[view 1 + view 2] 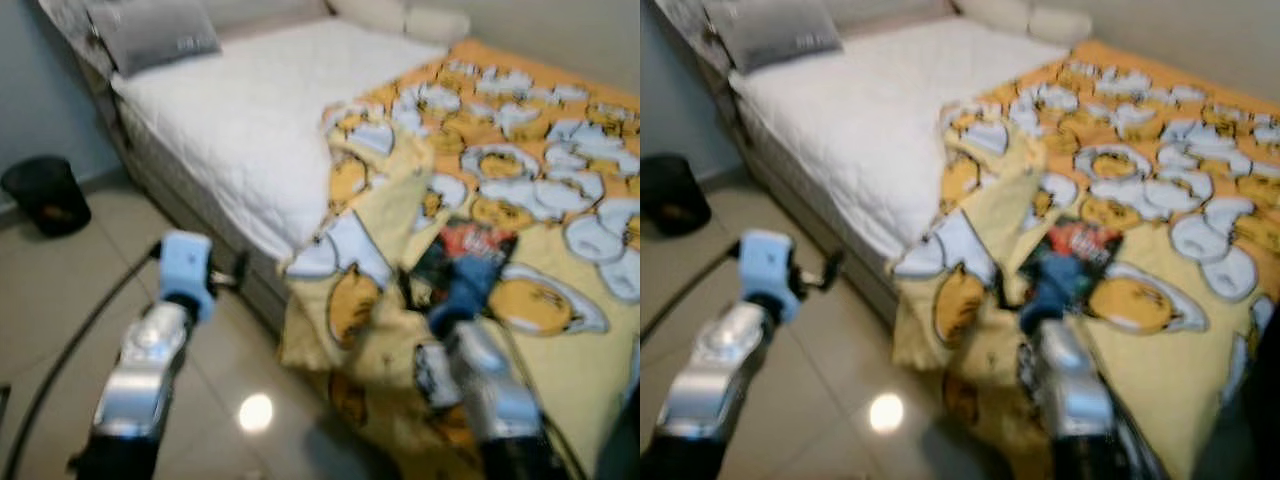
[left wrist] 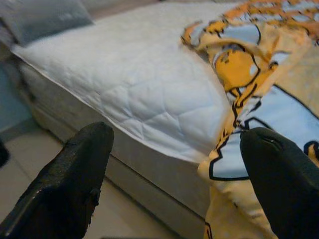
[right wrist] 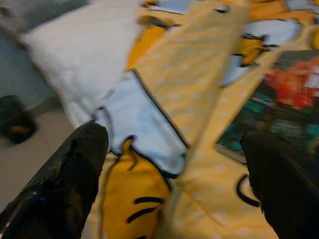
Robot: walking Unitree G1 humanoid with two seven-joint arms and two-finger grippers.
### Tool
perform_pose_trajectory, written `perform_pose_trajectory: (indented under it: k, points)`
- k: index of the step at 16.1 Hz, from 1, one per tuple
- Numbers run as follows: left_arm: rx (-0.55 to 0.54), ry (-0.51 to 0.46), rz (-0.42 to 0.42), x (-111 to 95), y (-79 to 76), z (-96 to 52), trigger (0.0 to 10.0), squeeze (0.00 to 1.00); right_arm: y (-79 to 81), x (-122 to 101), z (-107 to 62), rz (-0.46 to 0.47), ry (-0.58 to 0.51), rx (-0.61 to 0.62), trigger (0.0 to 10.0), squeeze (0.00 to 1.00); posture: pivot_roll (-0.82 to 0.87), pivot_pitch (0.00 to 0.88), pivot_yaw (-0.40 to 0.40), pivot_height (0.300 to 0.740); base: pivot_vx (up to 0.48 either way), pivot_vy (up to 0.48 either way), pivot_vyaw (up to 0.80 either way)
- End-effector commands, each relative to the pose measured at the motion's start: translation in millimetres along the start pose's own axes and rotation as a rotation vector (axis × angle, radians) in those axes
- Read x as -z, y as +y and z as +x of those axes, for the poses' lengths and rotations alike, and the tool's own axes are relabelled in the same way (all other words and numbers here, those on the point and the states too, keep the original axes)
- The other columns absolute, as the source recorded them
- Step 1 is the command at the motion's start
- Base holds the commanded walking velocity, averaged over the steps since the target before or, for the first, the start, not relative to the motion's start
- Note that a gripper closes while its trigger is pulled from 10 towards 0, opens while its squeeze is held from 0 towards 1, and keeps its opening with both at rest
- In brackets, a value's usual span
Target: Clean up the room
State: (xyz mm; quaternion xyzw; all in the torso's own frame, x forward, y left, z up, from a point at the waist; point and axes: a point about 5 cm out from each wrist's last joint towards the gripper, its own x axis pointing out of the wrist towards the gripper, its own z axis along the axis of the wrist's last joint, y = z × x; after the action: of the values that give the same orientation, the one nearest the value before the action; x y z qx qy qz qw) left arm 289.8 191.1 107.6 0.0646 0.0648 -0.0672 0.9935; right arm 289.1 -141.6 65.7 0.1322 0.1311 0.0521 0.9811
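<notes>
Blanket (image 1: 520, 200) (yellow, rumpled) lies under the outstretched, open right pincer (image 3: 174, 164).

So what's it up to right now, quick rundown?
Both pincers open, empty. Right pincer over the yellow blanket, near a book. Left pincer faces the bare mattress.

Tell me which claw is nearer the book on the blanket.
Right. The right claw hovers open right beside the book; the left claw is open above the floor, off the bed.

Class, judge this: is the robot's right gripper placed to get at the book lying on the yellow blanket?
Probably yes: the right gripper, fingers open, hovers just short of the book, which lies uncovered on the blanket.
</notes>
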Motion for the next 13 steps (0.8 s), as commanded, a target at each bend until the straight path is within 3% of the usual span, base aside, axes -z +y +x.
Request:
perform_pose_trajectory:
  k: [1, 5, 7, 13]
  points:
    - [0.010, -0.005, 0.003, -1.5, -3.3, 1.6, 10.0, 0.85, -5.0, -5.6, 0.5, -0.017, -0.012, 0.010, 10.0, 1.00, 0.05, 0.000, 0.013, 0.740, 0.000, -0.349, 0.80]
    - [0.010, -0.004, 0.003, -1.3, -4.3, 1.6, 10.0, 0.84, -4.3, -4.0, -0.6, -0.030, 0.000, -0.011, 10.0, 1.00, 0.05, 0.000, 0.013, 0.740, 0.000, -0.348, 0.80]
    - [0.011, -0.003, 0.004, -0.8, -4.8, 1.3, 10.0, 0.84, -2.0, -1.4, -1.5, -0.029, 0.010, -0.028, 10.0, 1.00, 0.05, 0.000, 0.013, 0.740, 0.000, -0.266, 0.00]
    - [0.020, -0.007, -0.013, -0.5, -8.0, 2.1, 10.0, 0.77, -4.2, 0.2, -1.7, -0.034, 0.020, -0.009, 10.0, 1.00, 0.05, 0.000, 0.010, 0.740, 0.000, 0.000, 0.00]
